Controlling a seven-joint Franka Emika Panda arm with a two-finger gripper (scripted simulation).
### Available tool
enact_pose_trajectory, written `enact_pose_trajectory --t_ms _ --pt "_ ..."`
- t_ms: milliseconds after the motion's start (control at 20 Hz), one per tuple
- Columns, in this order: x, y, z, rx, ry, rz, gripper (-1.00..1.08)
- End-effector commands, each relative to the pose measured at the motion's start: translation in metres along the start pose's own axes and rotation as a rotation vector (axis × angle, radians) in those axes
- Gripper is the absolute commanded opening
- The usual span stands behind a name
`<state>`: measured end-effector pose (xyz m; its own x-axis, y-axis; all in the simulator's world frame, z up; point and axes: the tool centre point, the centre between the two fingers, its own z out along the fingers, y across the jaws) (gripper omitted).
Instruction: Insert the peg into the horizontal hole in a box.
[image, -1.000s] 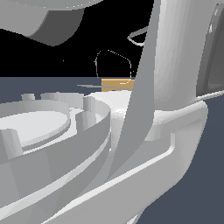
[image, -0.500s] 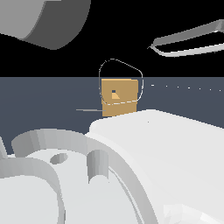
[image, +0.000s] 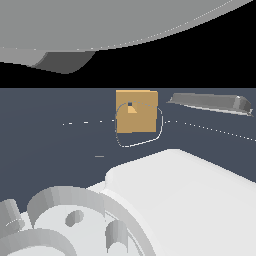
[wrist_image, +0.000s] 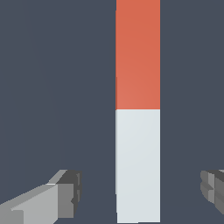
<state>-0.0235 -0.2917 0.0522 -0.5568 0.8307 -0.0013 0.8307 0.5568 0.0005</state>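
Two fingers spread around the peg

Two claw (wrist_image: 140, 192) fingers (wrist_image: 61, 197) stand wide apart, with the peg (wrist_image: 138, 109) lying on the dark table (wrist_image: 52, 87) between them, touching neither. Its pale half is nearer the claw, its orange-red half farther. In the exterior view, the tan box (image: 136, 111) stands beyond the arm (image: 185, 200), its small dark hole (image: 130, 105) facing the camera.
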Motion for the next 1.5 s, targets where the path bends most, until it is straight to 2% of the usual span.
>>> enact_pose_trajectory --t_ms 0,450,500,1100,1450 --pt "0.0 0.0 0.013 0.001 0.001 -0.001 1.0" --pt "-0.001 0.0 0.036 0.0 0.001 -0.004 1.0" --pt "-0.001 0.0 0.036 0.0 0.001 -0.004 -1.0" --pt "0.0 0.001 0.035 0.001 0.002 -0.003 -1.0" --pt "0.016 0.008 0.031 0.001 0.002 0.021 -1.0"
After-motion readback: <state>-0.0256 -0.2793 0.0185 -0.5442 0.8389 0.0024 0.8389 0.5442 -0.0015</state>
